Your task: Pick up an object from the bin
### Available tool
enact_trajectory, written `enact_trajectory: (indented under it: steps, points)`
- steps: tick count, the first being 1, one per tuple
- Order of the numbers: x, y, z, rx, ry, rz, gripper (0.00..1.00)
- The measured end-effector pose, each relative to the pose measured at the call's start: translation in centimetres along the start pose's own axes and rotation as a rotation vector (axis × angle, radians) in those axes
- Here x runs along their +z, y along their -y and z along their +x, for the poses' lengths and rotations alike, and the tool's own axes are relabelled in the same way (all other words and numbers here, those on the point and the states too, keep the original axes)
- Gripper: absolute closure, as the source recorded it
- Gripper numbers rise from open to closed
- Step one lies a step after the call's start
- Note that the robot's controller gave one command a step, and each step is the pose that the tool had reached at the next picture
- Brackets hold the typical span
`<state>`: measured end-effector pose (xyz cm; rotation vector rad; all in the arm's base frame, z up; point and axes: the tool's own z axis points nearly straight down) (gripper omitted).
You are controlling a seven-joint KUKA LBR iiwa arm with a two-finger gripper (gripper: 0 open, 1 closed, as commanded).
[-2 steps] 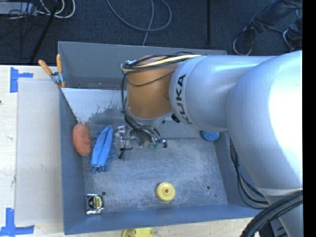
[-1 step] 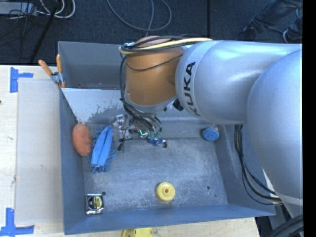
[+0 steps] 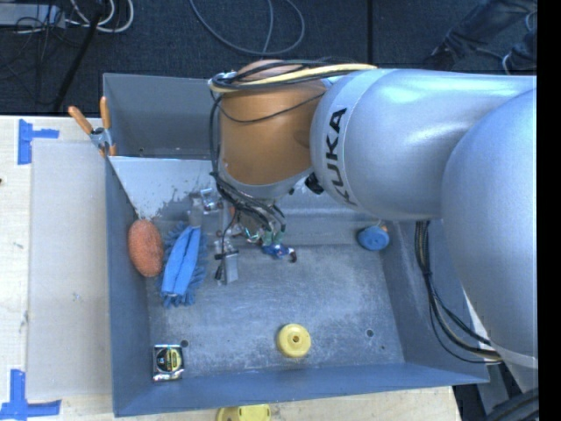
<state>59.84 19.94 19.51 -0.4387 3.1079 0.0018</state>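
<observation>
Blue floppy cloth bundle (image 3: 182, 266) at the bin's (image 3: 351, 305) left, gripper (image 3: 226, 266) low just beside its right edge, claw's state cannot be told, orange oval (image 3: 145, 246) at the bundle's left, yellow disc (image 3: 294, 340) and small tape measure (image 3: 168, 360) near the front wall, "KUKA" on the silver arm (image 3: 421, 147).

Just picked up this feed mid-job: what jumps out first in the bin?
The silver arm reaches in from the right, its hand beside a blue cloth at the left of the bin, with an orange oval beyond it. A yellow disc lies near the front wall, a blue disc by the back wall at right.
</observation>
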Motion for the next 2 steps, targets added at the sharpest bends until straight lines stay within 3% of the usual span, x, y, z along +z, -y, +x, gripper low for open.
enact_trajectory:
  steps: [1,2]
  points:
    - [4.2,-0.4,-1.3,-0.058,0.005,0.000,0.00]
    - [9.1,-1.0,0.3,-0.244,-0.004,0.000,0.00]
